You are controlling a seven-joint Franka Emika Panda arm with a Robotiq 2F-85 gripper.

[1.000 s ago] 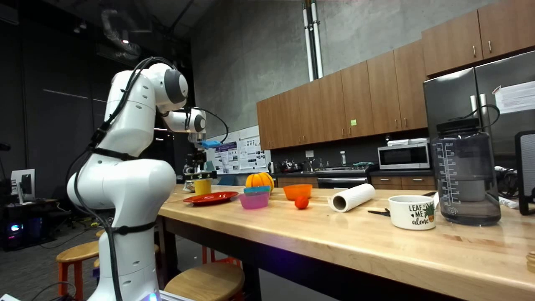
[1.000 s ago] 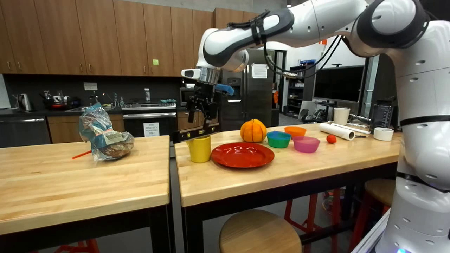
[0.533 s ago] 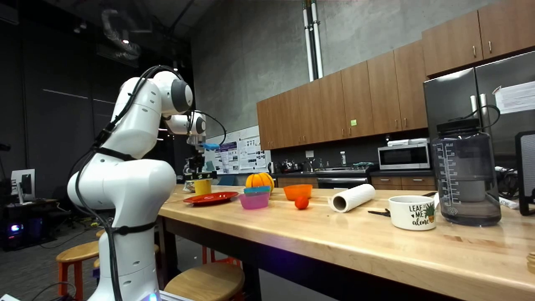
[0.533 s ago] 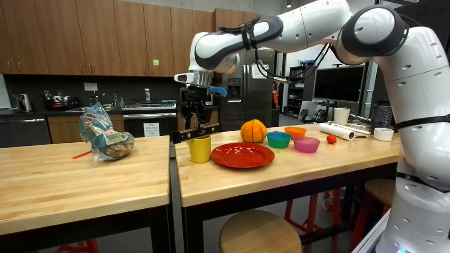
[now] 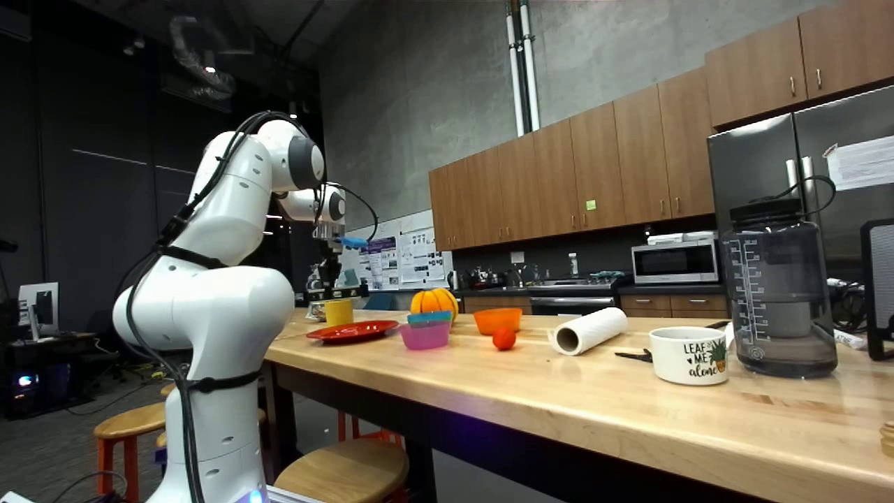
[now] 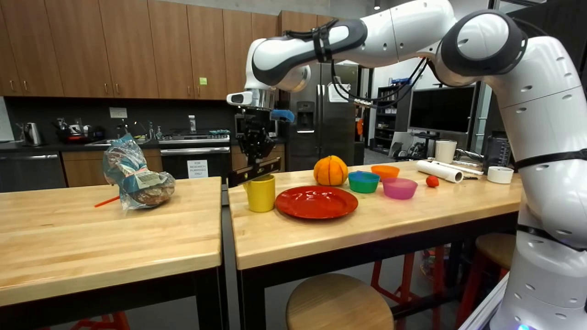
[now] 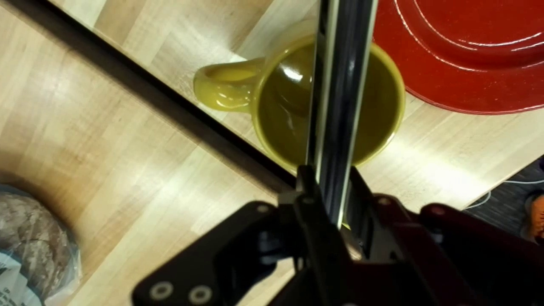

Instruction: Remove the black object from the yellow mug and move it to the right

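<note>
Far left in the wrist view, at 8 o'clock from the mug, sits a bagged loaf of bread (image 7: 36,242). Next, a dark gap (image 7: 170,100) between two wooden tabletops (image 7: 127,140) runs from 10 o'clock to 7, near the mug's handle (image 7: 221,95). A sideways knock that way could push the mug to the table's edge.

In the middle stands the yellow mug (image 6: 261,196), upright, handle towards 9 o'clock. The task's black object, a black spirit level (image 7: 340,106), crosses above its mouth from 6 o'clock to just past 12; whether it touches the rim cannot be told. The gripper (image 7: 330,179) reaches in from 6 o'clock, its jaws apparently clamped on the level's two long sides. The level's balance point is hidden, so an off-centre hold could let the bar pivot when raised. If an end dips, it may catch the rim and tip or drag the mug; lifting straight up looks the safer start.

To the right, at 2 o'clock, a red plate (image 6: 316,201) lies just beside the mug. In an exterior view, further along towards 2 and 3 o'clock, come a pumpkin (image 6: 331,170), a green bowl (image 6: 363,184) and a pink bowl (image 6: 400,189). Carried low that way, the long bar could strike them.
</note>
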